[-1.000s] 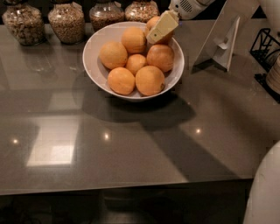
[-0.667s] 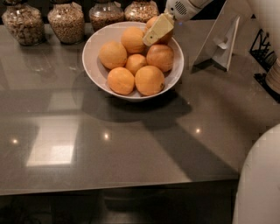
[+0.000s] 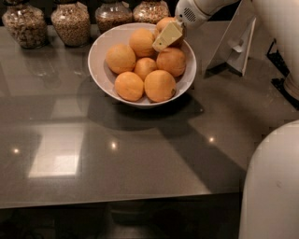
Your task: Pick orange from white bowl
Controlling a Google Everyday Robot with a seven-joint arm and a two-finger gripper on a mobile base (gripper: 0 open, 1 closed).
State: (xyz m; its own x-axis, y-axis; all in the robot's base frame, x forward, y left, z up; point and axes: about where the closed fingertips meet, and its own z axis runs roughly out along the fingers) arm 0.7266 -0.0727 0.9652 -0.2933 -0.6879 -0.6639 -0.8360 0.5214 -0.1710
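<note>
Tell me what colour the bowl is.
The bowl is plain white, clearest in the camera view; the gripper sits at its far rim.

gripper: over the bowl's back right, in front of the rear orange; its far side is hidden
orange: lower part covered by the gripper
bowl: back-right rim hidden behind orange and gripper
jars: four, tops cut off by the upper edge; contents too small to tell
arm: cut off at the top
stand: top cut off
robot body: cut off right and below
</note>
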